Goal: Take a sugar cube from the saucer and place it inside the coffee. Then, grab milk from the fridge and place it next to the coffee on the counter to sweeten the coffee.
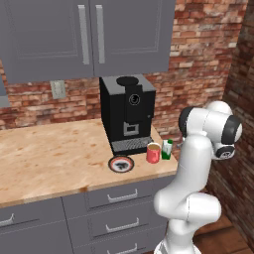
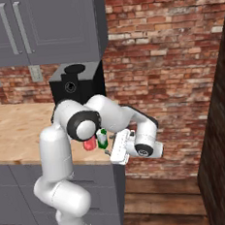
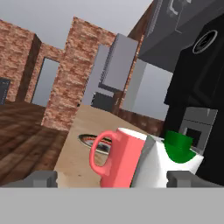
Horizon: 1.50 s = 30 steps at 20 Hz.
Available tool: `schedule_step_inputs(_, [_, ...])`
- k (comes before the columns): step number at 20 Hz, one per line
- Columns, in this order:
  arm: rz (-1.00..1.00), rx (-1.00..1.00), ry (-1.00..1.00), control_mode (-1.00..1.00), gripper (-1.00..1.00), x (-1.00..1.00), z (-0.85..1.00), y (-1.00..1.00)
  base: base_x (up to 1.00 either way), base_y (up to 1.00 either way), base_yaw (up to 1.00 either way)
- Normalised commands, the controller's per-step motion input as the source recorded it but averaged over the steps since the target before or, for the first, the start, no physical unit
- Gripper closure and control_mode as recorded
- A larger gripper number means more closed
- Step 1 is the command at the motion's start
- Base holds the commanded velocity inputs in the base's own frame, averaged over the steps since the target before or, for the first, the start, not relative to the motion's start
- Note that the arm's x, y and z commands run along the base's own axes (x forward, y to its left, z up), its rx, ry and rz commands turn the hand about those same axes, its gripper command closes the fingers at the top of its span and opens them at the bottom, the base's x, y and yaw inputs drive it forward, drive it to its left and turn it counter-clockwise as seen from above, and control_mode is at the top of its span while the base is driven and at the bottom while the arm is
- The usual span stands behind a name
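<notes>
Hand (image 2: 109,156) wide open, nothing between its tips, off the right end of the table (image 1: 49,154) at about table-top height. Milk (image 1: 167,149) directly ahead of it in the hand view, close, already standing on the table. Carton upright, long axis vertical, green top up; which face looks toward the hand I cannot tell. Coffee (image 1: 154,153) just beside the milk on its left, touching or nearly so. Saucer (image 1: 121,163) further left, near the mug. Coffee machine (image 1: 128,113) behind all three. Judgement: placing looks done; the hand needs only to draw straight back from the carton.
</notes>
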Motion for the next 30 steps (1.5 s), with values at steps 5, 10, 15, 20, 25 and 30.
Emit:
schedule_step_inputs(5, [0.02,-0.17,-0.76,-1.0,-1.0,-0.96,0.6,0.0,0.0,0.0,0.0])
schedule_step_inputs(10, [0.03,-0.27,-0.92,-1.0,-1.0,-0.96,0.65,0.14,0.0,0.0,0.0])
schedule_step_inputs(15, [0.01,-0.29,-0.94,-1.0,-1.0,-0.9,0.59,0.27,0.0,0.0,0.0])
schedule_step_inputs(20, [0.0,-0.37,-0.98,-1.0,-1.0,-0.78,0.42,0.49,0.0,0.0,0.0])
schedule_step_inputs(25, [0.0,-0.33,-0.75,-1.0,-1.0,-0.58,0.36,0.65,0.0,0.0,0.0])
schedule_step_inputs(30, [0.0,0.0,0.0,-1.0,-1.0,0.0,0.0,0.0,0.0,0.0,0.0])
